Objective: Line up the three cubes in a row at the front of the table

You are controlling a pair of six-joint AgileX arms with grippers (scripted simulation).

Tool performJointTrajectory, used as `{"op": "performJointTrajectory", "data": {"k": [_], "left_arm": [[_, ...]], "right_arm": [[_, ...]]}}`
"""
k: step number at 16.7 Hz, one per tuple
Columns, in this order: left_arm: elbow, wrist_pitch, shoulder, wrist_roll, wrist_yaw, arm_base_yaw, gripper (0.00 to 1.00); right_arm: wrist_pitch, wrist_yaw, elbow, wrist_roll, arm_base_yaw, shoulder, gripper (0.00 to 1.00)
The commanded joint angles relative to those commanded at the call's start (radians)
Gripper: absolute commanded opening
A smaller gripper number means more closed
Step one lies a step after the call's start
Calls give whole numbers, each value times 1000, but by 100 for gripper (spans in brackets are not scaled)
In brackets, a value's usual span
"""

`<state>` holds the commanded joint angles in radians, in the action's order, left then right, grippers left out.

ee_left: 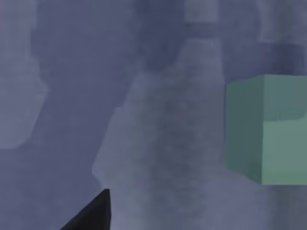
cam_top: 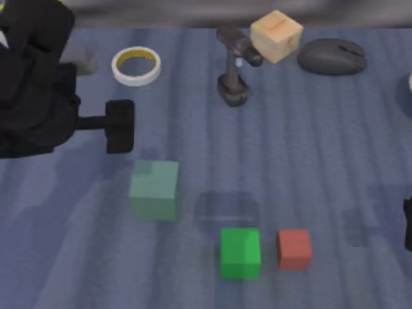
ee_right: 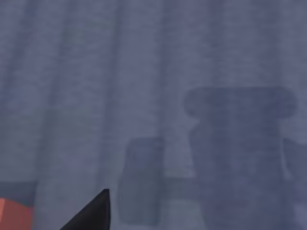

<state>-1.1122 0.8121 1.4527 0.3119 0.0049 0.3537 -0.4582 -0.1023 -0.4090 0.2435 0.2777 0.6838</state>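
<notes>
Top view shows my left pincer [cam_top: 120,126] hovering over the left part of the bench [cam_top: 322,161], just on the far side of the large teal cube [cam_top: 154,190] and holding nothing; whether its fingers are wide or narrow I cannot tell from here. The left wrist view gives only one dark fingertip [ee_left: 93,213] and the teal cube [ee_left: 266,128] off to the side, apart from it. My right arm is barely in sight at the right edge of the top view — parked, with its pincer's state not shown; its wrist view has a dark fingertip [ee_right: 93,213], bare bench and a sliver of the red cube [ee_right: 14,214].

Moving outward: the green cube [cam_top: 240,252] and the red cube [cam_top: 294,248] sit side by side near the front edge, close together with a small gap, and roughly level with each other. I judge those two placed. The teal cube lies to their left but farther back, so it breaks the line — it looks like the one piece left to move, forward until it stands beside the green cube.

Along the far side sit a roll of tape [cam_top: 136,65], a dark drill-like tool [cam_top: 233,64], a wooden cube [cam_top: 276,36] and a computer mouse [cam_top: 332,56], well apart from the row.
</notes>
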Motion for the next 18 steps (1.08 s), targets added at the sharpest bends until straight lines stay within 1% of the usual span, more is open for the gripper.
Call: {"op": "performJointTrajectory", "data": {"k": [5,9,12,18], "left_arm": [[-304,211,370,83,1,101,100],[-457,305,549,123,-2,149,100],[-495,326,587,132,-3,161,100],[-483,310,594,131,-3,158,100]], "right_arm": [[251,55,280,-154,-165,-428,100],[413,92,389,-227,-248,-637,100],[458,102,409,-243,-268,-684,100],[458,102,409,-243,-268,-684,100]]}}
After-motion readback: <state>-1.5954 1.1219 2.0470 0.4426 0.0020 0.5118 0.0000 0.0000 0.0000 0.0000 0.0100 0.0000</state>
